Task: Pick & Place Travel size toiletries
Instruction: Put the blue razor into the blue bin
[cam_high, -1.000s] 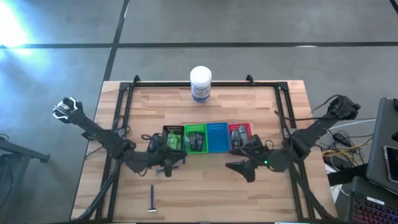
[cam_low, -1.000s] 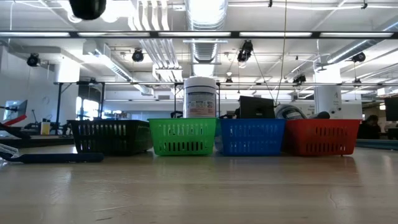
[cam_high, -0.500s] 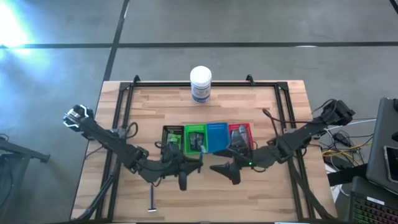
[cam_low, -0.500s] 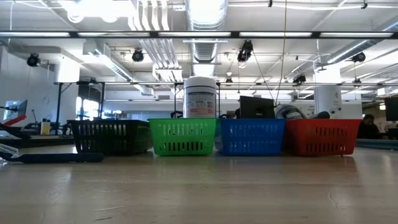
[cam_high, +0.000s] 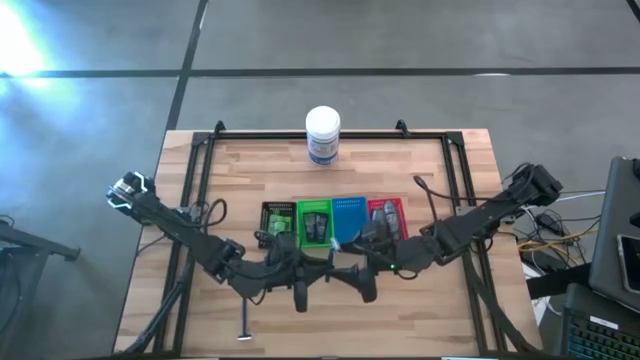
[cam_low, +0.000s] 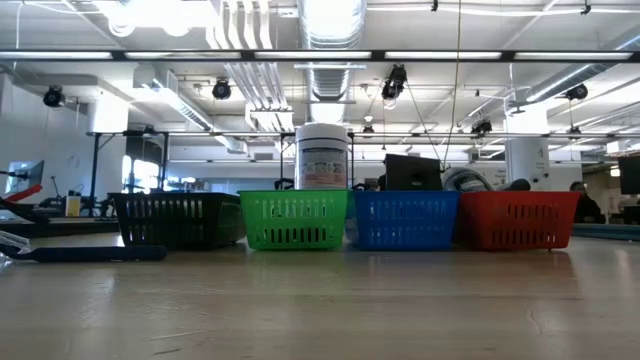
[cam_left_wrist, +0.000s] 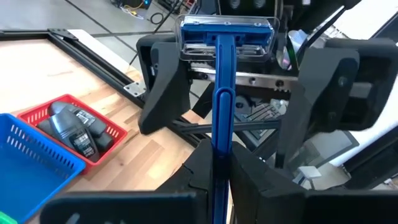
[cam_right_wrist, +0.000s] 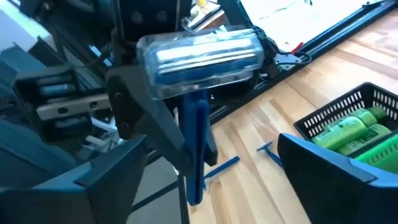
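Observation:
A thin blue razor stick (cam_left_wrist: 222, 93) stands out of my shut left gripper (cam_left_wrist: 221, 155), above the table's near middle (cam_high: 308, 282). Its capped head (cam_right_wrist: 199, 56) points at my right gripper (cam_high: 350, 280). That gripper is open, and its fingers (cam_left_wrist: 165, 87) flank the razor's head without touching it. A second blue razor (cam_high: 243, 320) lies flat on the table near the left near edge. Grey tubes (cam_left_wrist: 71, 127) lie in the red tray (cam_high: 385, 215), and green packets (cam_right_wrist: 348, 127) lie in the black tray (cam_high: 272, 222). My left gripper pinches the razor's blue handle (cam_left_wrist: 221, 134) between its two fingers. The handle runs on past the fingertips, and the head (cam_left_wrist: 227, 34) is at the far free end. The razor is lifted clear of the table.
Black, green (cam_high: 313, 222), blue (cam_high: 349, 220) and red trays stand side by side at mid-table, just beyond both grippers. A large white jar (cam_high: 322, 135) stands at the far edge. A black frame rail runs along the table's left, right and far sides.
My left gripper, holding the razor, has moved toward the table's right and near edge, into the near middle. My right gripper has moved left toward it, so the two now face each other closely.

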